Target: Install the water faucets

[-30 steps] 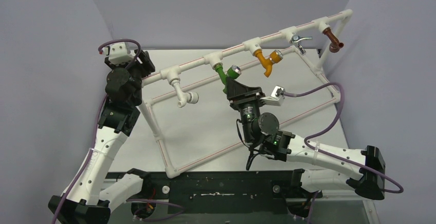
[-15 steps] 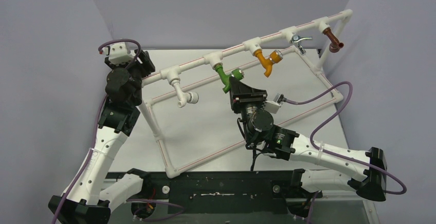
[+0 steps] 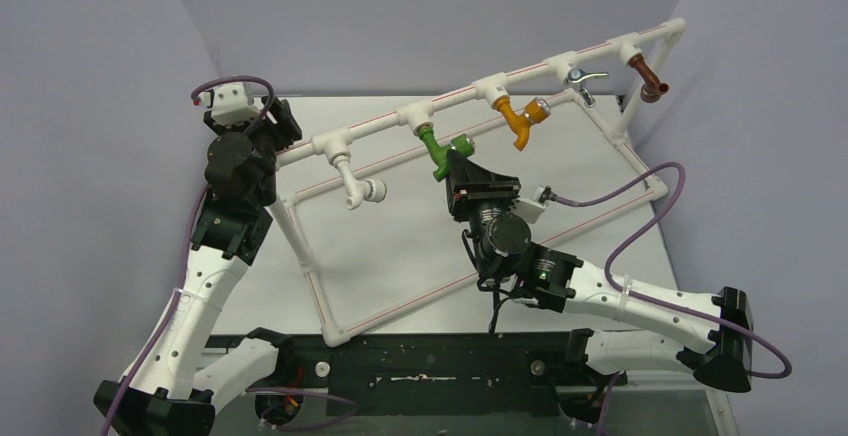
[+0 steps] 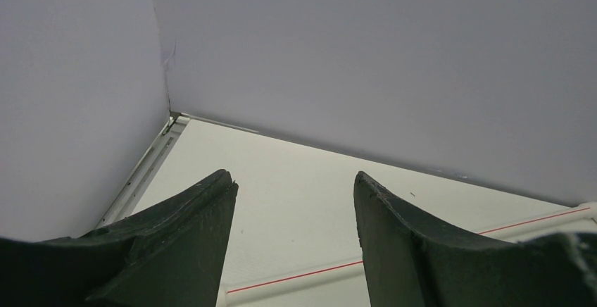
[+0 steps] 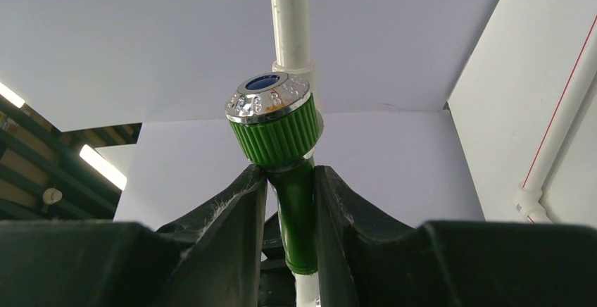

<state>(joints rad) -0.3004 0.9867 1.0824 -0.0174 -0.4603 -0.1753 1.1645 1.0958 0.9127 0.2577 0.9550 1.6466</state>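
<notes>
The green faucet hangs from a T-fitting on the raised white pipe of the frame. My right gripper is shut on its green body, just below the ribbed collar. In the right wrist view the faucet stands between my two black fingers, its silvery knob with a blue centre above them. My left gripper is open and empty, held high at the back left corner by the pipe's left end.
On the same pipe hang a white tap, an orange-yellow tap, a small metal tap and a brown tap. The white pipe frame lies on the table. Grey walls close in left, back and right.
My right wrist has rolled while holding the green faucet, turning it on the fitting; the knob now points to the right in the top camera. The left arm has not moved.
</notes>
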